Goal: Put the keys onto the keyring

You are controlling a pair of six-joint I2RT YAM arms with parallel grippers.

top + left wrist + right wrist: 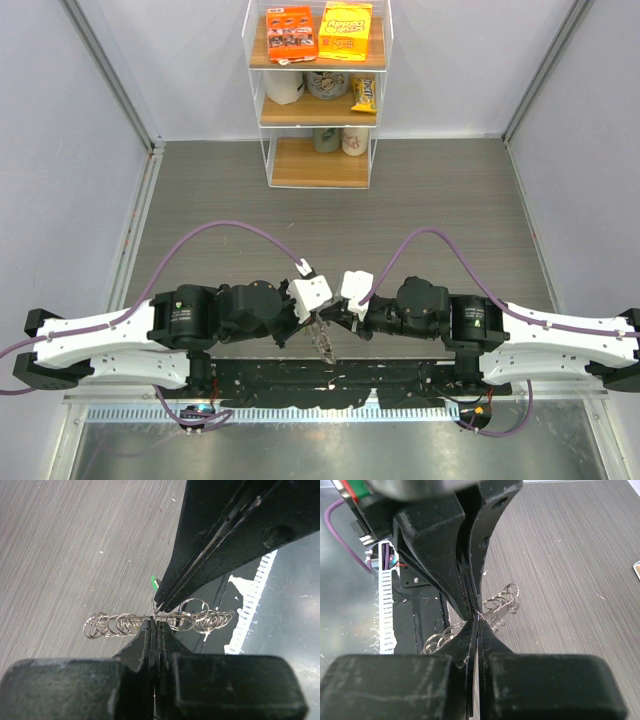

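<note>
keyring at the meeting point of the two pincers. the silvery metal keyring [115, 625], a round ring crowded with small grey loops, appears edge-on from your left wrist. its long axis runs straight across that view, at right angles to the left pincer but aslant to the right one; both meet it near its middle. from above it hangs between the two arms, over the near edge of the grey wood-grain tabletop [60, 540], apparently held clear of it.

the left pincer [155, 628] is clenched, its tips closing on the keyring's wire from below in that view. the right pincer [161, 602] is clenched too and comes in tip to tip from the opposite side, touching the same spot. you cannot tell what, if anything, lies between its pads.

a sliver of bright green key head [153, 582] shows just beside the right pincer's edge, near the keyring but apart from it. whether it is gripped is hidden, and no black-headed key is visible.

the coming move, judged from this, turns on the right pincer's side. the green key head lies along that pincer's line, so it would travel crosswise to the ring's axis, while your left pincer only steadies.
</note>
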